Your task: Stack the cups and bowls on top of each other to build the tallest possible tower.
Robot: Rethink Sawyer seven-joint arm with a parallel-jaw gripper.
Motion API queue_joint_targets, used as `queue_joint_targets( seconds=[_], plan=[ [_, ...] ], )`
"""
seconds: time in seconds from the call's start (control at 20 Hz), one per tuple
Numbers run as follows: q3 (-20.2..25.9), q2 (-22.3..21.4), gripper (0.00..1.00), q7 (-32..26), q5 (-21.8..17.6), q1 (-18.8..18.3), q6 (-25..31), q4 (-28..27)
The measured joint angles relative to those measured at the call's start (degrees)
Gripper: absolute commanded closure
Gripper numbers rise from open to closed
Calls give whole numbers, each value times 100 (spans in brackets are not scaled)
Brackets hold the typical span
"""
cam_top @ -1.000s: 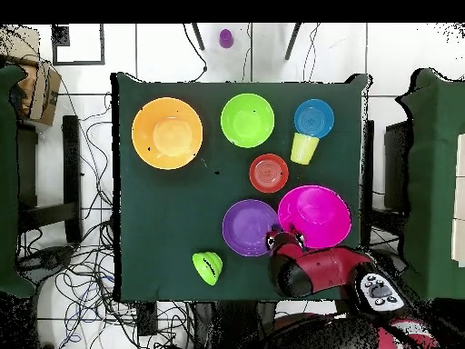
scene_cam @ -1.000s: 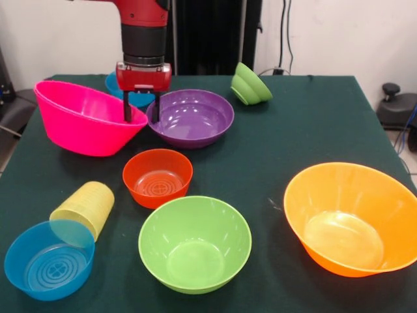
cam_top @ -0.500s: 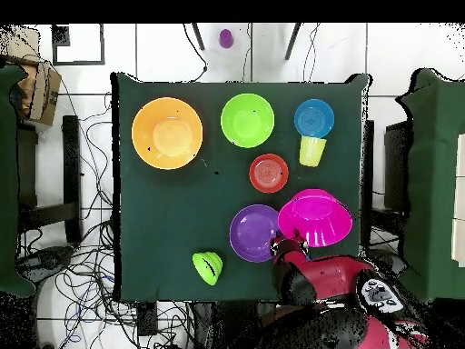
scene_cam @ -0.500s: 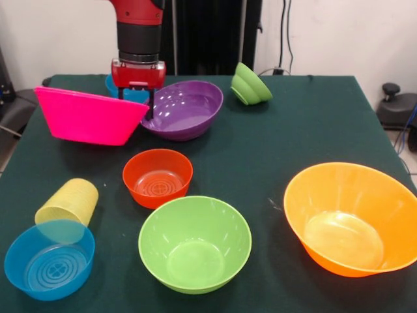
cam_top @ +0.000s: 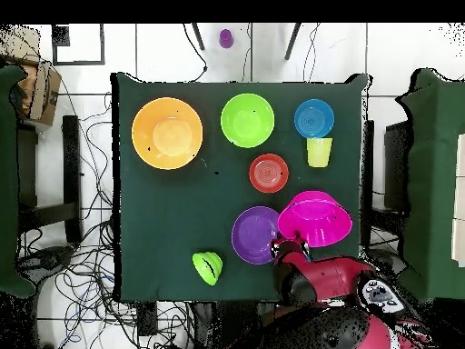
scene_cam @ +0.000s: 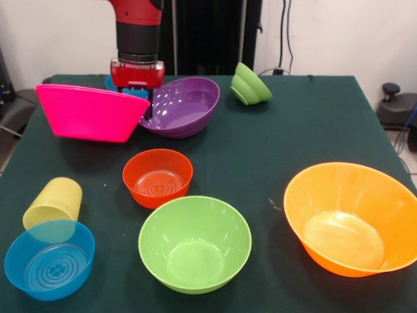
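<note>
My gripper (scene_cam: pixel 139 103) hangs between the big pink bowl (scene_cam: pixel 88 117) and the purple bowl (scene_cam: pixel 182 107), open where their rims meet. Both bowls tilt, each raised on the side away from the gripper. In the overhead view the gripper (cam_top: pixel 280 245) sits at the seam of the pink bowl (cam_top: pixel 315 218) and the purple bowl (cam_top: pixel 254 234). The yellow cup (scene_cam: pixel 52 203) lies on its side against a small blue bowl (scene_cam: pixel 49 261). A red-orange bowl (scene_cam: pixel 157 176), a lime green bowl (scene_cam: pixel 194 244) and a big orange bowl (scene_cam: pixel 352 218) stand upright and apart.
A smaller green bowl (scene_cam: pixel 249 85) lies tipped on its side at the back of the table. A second blue bowl (scene_cam: pixel 111 83) peeks out behind the gripper. The dark green cloth (scene_cam: pixel 273 143) covers the table, with cables on the floor around it.
The gripper shifted slightly, and the pink and purple bowls tilted down at their adjoining rims. The yellow cup rolled leftward in the front view, along the blue bowl's edge.
</note>
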Motion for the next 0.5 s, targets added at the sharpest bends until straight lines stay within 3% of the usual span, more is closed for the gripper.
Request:
queue_joint_targets(
  seconds=[0.2,0.35,0.5],
  plan=[
    [-138,91,0,0,63,88,-74,-44],
    [-399,314,0,-1,251,254,-436,-139],
    [-779,708,0,-1,744,462,-1239,-234]
  ],
)
